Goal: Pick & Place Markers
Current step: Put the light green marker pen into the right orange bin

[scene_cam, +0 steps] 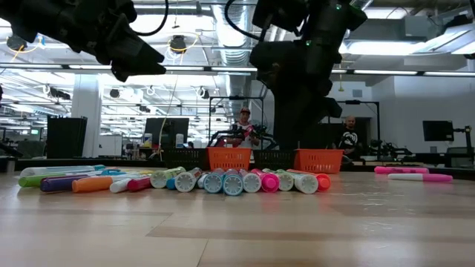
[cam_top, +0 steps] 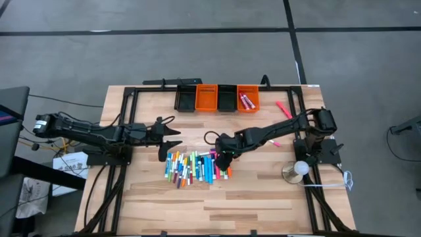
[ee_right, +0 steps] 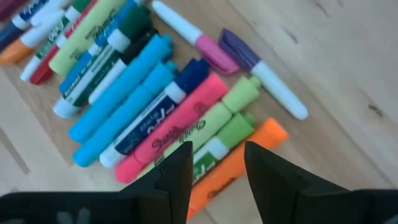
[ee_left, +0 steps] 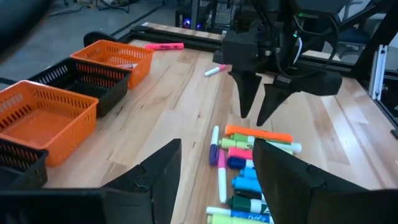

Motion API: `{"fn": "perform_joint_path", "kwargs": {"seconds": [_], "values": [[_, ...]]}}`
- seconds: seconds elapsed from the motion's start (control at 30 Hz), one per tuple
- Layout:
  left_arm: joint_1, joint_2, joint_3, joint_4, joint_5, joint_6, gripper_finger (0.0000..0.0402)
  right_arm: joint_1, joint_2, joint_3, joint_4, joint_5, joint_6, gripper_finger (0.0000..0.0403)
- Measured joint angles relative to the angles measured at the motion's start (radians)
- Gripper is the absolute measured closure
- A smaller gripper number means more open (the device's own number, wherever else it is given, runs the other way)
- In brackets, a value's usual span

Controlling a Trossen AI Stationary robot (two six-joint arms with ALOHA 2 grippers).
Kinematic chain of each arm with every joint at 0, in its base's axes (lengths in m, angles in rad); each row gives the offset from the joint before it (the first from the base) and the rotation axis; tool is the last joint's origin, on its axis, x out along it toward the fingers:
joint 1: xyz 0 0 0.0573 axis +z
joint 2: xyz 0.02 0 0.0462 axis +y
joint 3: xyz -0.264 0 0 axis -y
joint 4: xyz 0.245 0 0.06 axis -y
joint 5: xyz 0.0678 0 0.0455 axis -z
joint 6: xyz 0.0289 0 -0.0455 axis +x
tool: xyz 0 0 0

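- Where the markers [cam_top: 195, 168] lie, they form one loose row side by side on the bare wood at the centre of the high view, slightly below the middle of the frame; caps in blue, pink, green, orange and white are visible.
- At the right end of that row, the right wrist view shows an orange marker [ee_right: 233, 165] lying outermost, with light green and pink ones touching alongside it.
- Directly over that right end hangs the right gripper [cam_top: 223, 158]; its fingers [ee_left: 249, 93] are spread apart, point down at the pile and hold nothing, with a gap to the markers below.
- Left of the row, in the centre-left of the high view, the left gripper [cam_top: 172, 139] sits above the table, fingers spread and empty.
- Along the top edge of the table stand four small bins, alternating black and orange; the right-hand orange bin [cam_top: 248, 99] holds a few markers.
- To the upper right of the pile, two stray pink markers [cam_top: 283, 109] lie apart from the row.
- Near the table's right edge, lower right of the pile, stands a round lamp-like object [cam_top: 297, 170].
- Beyond the table, the low view shows two people [scene_cam: 243, 126] in the room.
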Motion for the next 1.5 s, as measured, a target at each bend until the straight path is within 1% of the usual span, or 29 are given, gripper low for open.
{"fn": "perform_joint_path", "kwargs": {"seconds": [0.1,0.4,1.0,1.5], "values": [[0.0,0.0,0.0,0.0,0.0,0.0,0.0206,0.014,0.001,0.0,0.015,0.001,0.018,0.0272],[0.0,0.0,0.0,0.001,0.0,0.0,0.0206,0.044,0.083,0.002,0.015,-0.017,0.037,0.0273],[0.0,0.0,0.0,0.002,0.0,0.0,0.0206,0.04,0.085,0.002,0.036,-0.046,0.043,0.0275],[0.0,0.0,0.0,0.002,0.0,0.0,0.0206,0.04,0.085,-0.003,0.044,-0.048,0.045,0.0274]]}}
